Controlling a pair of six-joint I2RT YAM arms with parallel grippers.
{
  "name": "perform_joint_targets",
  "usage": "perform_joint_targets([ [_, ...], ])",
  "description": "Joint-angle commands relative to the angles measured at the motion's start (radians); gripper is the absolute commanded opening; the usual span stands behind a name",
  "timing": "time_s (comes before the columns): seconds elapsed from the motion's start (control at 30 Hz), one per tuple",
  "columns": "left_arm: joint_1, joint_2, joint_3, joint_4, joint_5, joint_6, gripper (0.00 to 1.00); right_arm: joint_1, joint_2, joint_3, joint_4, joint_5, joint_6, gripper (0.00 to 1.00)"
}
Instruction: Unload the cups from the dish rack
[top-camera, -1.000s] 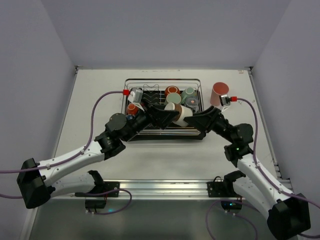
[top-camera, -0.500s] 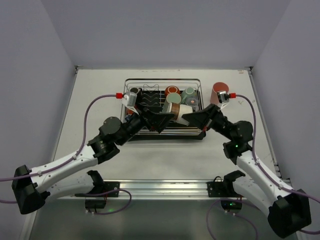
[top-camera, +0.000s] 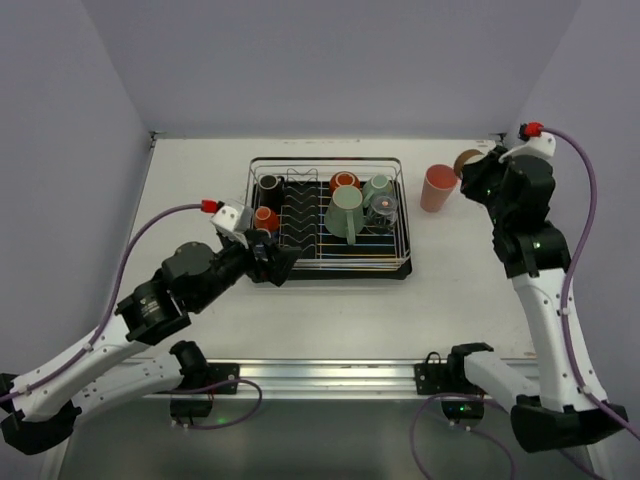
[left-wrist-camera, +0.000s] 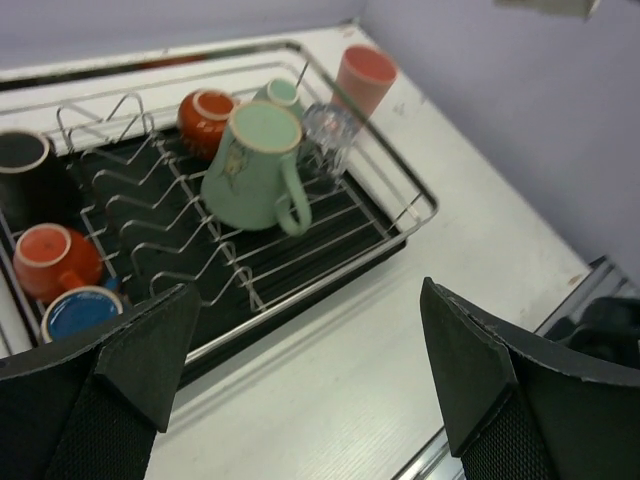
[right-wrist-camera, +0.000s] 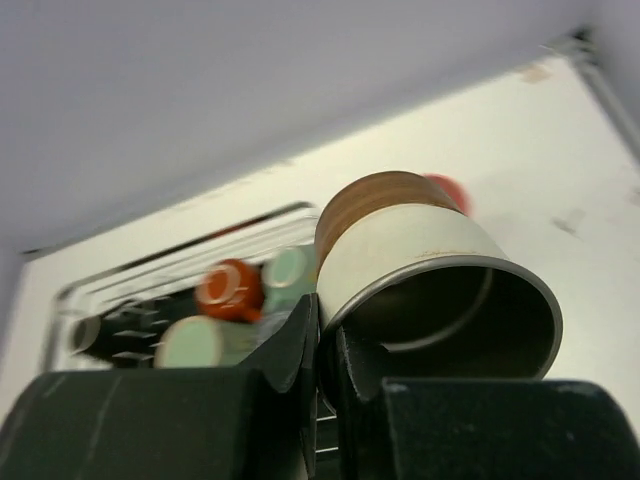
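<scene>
The right gripper (right-wrist-camera: 325, 350), jaws pinching the cream cup (right-wrist-camera: 420, 260) by its wall, hangs beside the pink cup (top-camera: 436, 188); the left gripper (left-wrist-camera: 310, 380), jaws spread, faces the rack (top-camera: 325, 161).

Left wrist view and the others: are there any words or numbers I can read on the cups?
No words or numbers can be read in any view.
The mint-green mug: a small dark mark on its side, too blurred to read.
The cream and brown cup: no writing shows.
</scene>
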Motion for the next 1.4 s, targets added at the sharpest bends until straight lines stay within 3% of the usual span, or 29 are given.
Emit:
perform_joint_targets([
  [0.0,-0.002,0.029,-0.009,-0.192,-0.037,0.103,1.00,-0.173,0.130,0.043,-0.202,0.085,-0.133,0.00],
  [0.13,-0.002,0.006,-0.076,-0.171,-0.082,0.136,1.00,-0.255,0.328,0.137,-0.206,0.115,-0.136,0.00],
  [0.43,-0.004,-0.002,-0.123,-0.157,-0.008,0.151,1.00,-0.361,0.788,0.428,-0.257,0.010,-0.169,0.00],
  [0.63,-0.001,0.012,-0.124,-0.155,-0.005,0.159,1.00,-0.413,0.976,0.490,-0.274,-0.106,-0.160,0.00],
  [0.93,0.005,0.026,-0.124,-0.146,-0.004,0.162,1.00,-0.416,1.137,0.548,-0.318,-0.117,-0.159,0.03],
  [1.07,0.010,0.032,-0.124,-0.143,-0.002,0.163,1.00,-0.415,1.146,0.561,-0.324,-0.114,-0.151,0.13],
  [1.1,0.010,0.035,-0.124,-0.143,-0.004,0.163,1.00,-0.416,1.146,0.565,-0.335,-0.112,-0.150,0.24],
  [1.17,0.014,0.036,-0.123,-0.140,-0.005,0.163,1.00,-0.416,1.120,0.564,-0.334,-0.108,-0.140,0.35],
  [1.2,0.017,0.036,-0.121,-0.139,-0.010,0.162,1.00,-0.415,1.105,0.558,-0.327,-0.108,-0.137,0.46],
  [1.3,0.019,0.040,-0.115,-0.135,-0.025,0.157,1.00,-0.416,1.024,0.548,-0.314,-0.101,-0.116,0.57],
  [1.37,0.019,0.041,-0.110,-0.128,-0.031,0.151,1.00,-0.416,0.959,0.498,-0.283,-0.105,-0.085,0.59],
])
